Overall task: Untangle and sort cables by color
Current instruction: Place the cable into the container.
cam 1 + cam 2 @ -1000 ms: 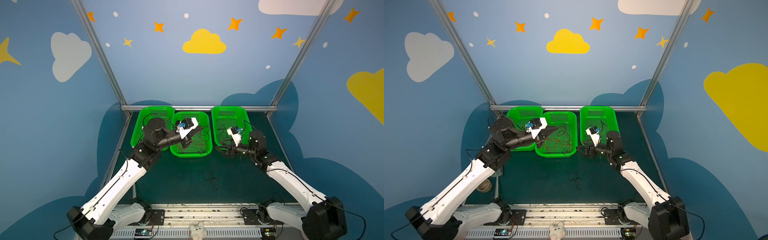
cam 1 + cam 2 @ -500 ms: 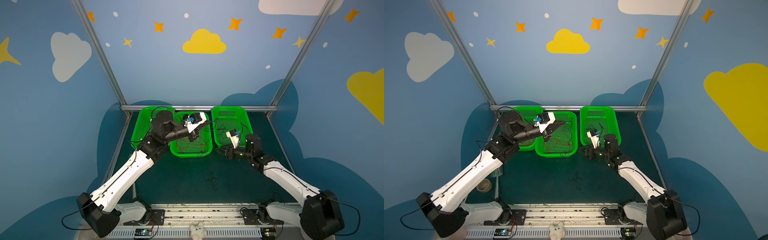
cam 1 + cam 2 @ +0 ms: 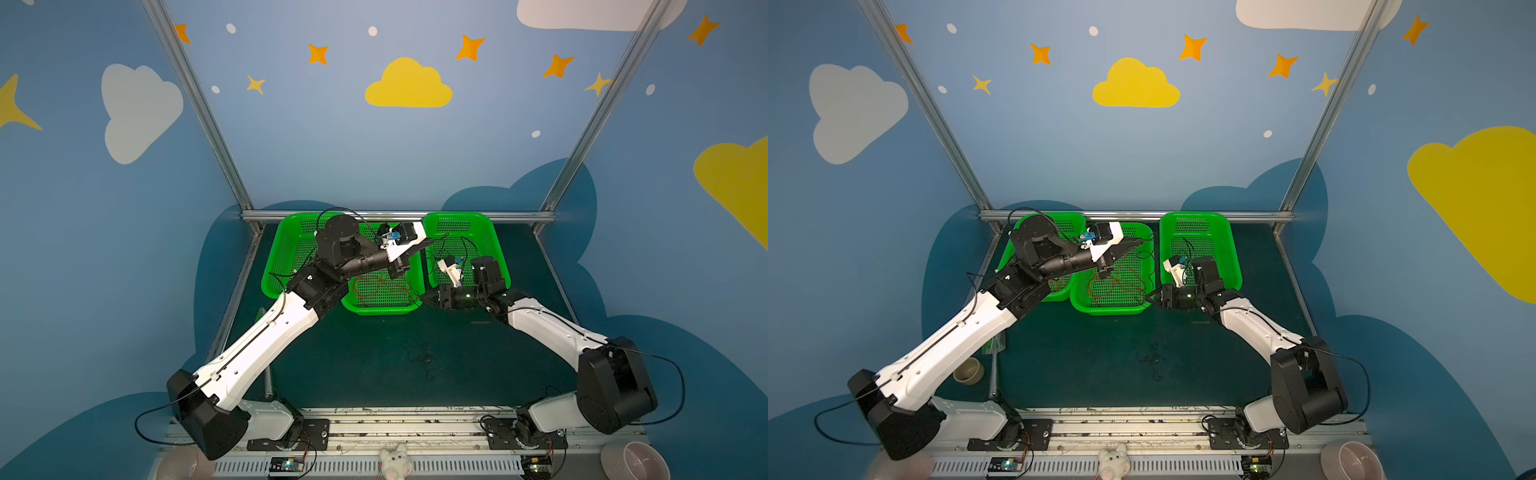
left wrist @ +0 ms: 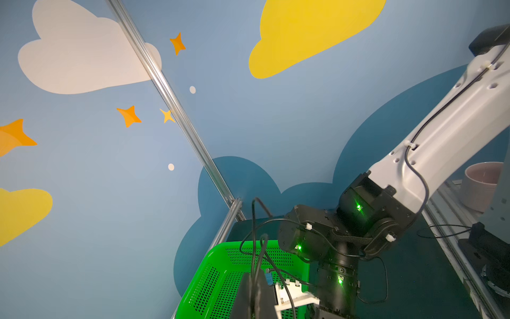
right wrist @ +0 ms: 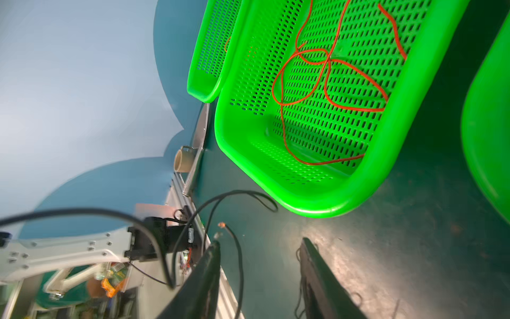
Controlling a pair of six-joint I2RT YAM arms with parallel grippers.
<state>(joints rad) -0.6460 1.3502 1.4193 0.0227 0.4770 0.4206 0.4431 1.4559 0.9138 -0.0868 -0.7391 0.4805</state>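
Note:
My left gripper (image 3: 430, 242) hovers over the gap between the middle basket (image 3: 382, 309) and the right basket (image 3: 490, 237). It is shut on a thin black cable (image 4: 254, 221), whose loops trail toward the right basket. Red cables (image 5: 328, 63) lie looped in the middle basket. A bit of orange cable (image 3: 1059, 284) shows in the left basket (image 3: 291, 249). My right gripper (image 5: 260, 241) is low by the middle basket's front right corner. Its jaws are apart, and a black strand (image 5: 240, 265) hangs between them. A small black tangle (image 3: 422, 357) lies on the mat.
The three green baskets stand in a row against the back rail. A beige cup (image 3: 969, 370) sits off the mat's left edge. A pink bowl (image 3: 631, 459) and a plush toy (image 3: 395, 461) sit by the front rail. Blue walls close in both sides.
My left arm swung right from the middle basket toward the right basket, carrying the black cable. My right gripper dropped toward the middle basket's front corner and its jaws narrowed.

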